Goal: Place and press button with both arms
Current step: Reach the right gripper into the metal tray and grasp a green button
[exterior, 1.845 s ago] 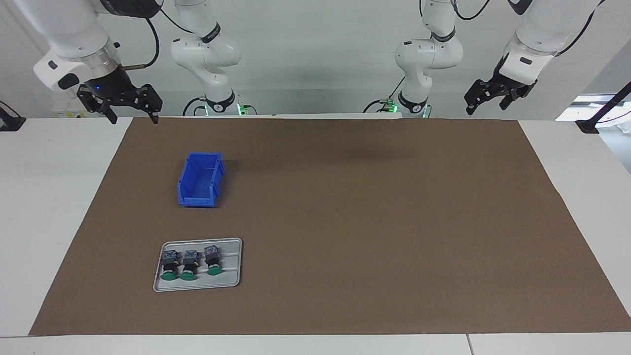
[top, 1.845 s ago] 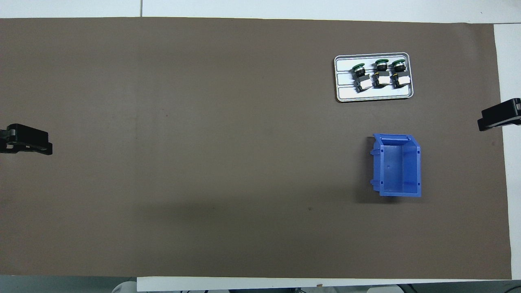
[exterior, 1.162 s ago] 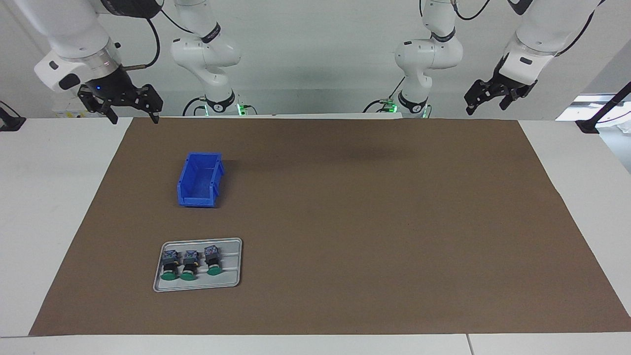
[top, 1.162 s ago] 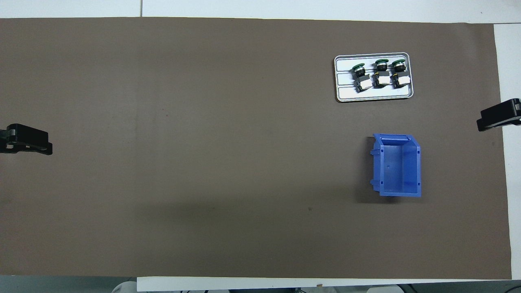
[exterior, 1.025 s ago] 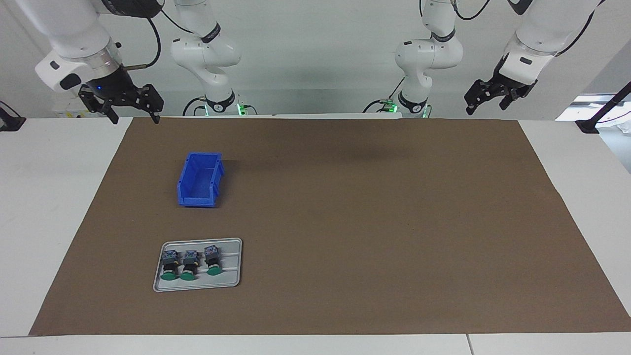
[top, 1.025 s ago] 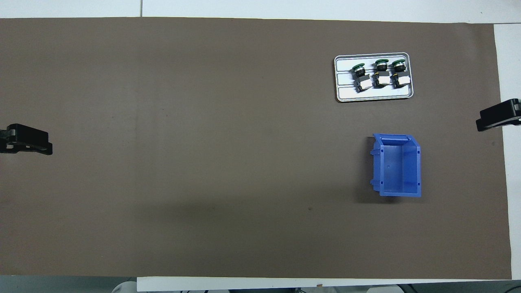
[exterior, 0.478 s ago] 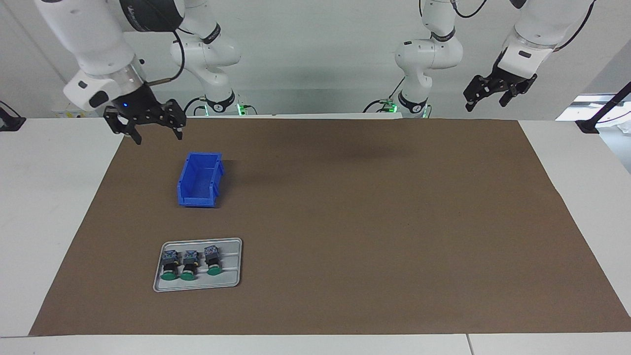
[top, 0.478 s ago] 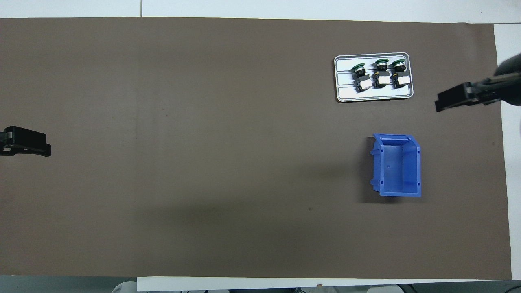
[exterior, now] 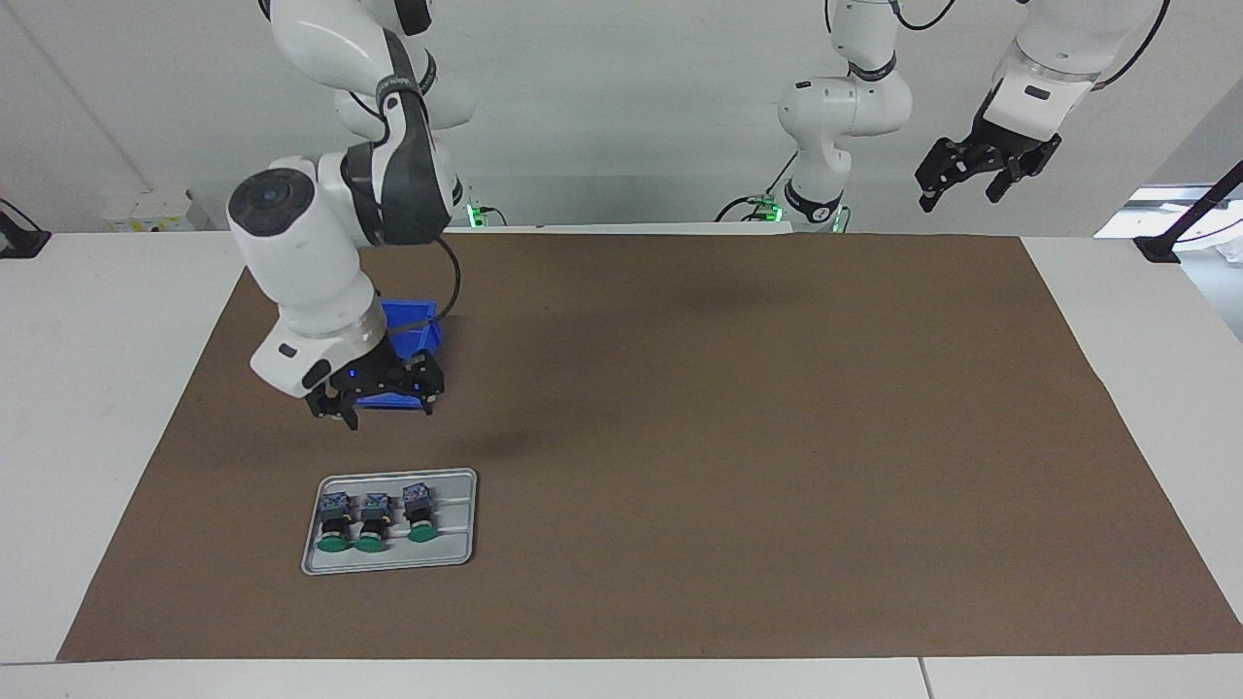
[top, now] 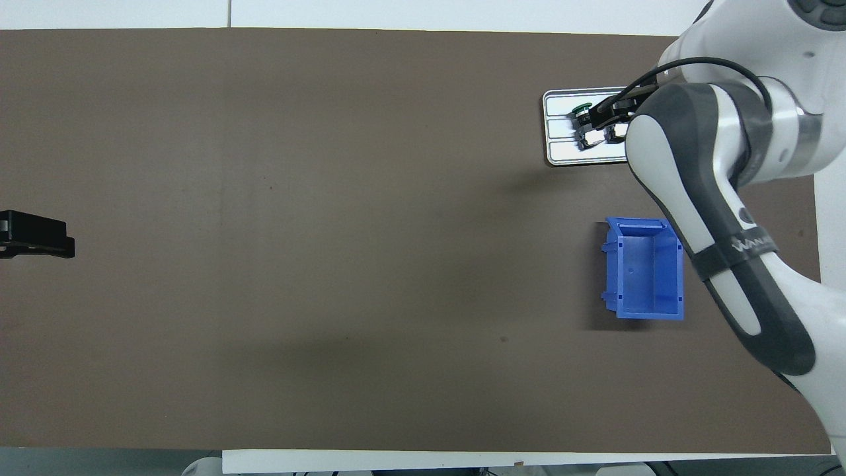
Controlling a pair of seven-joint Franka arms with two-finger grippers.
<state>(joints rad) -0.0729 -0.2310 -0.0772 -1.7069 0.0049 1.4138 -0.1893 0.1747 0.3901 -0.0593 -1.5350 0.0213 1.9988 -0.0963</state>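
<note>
Your right hand is up in the air over the grey tray, fingers spread and gripping nothing. In the facing view its wrist and forearm cover most of the bin, so only the bin's upper corner and a bit of its lower edge show there. From overhead the same arm sweeps across the tray's end toward the right arm's side of the counter and hides two of the switches; don't read that as contact (the facing view shows the hand well clear of the tray).

The three buttons lie side by side in the tray, green caps pointing away from the robots, terminal bodies toward them. The button nearest the counter's middle is the one left fully visible from overhead, w/ the other two beside it toward the right arm's end. The tray sits farther from the robots than the bin, both toward the right arm's end of the counter.

Your left hand waits raised over the mat's edge at the left arm's end, near the robots, fingers apart and empty. Overhead you only catch its black tip at the frame's edge. Mat between the two arms carries only shadows.
</note>
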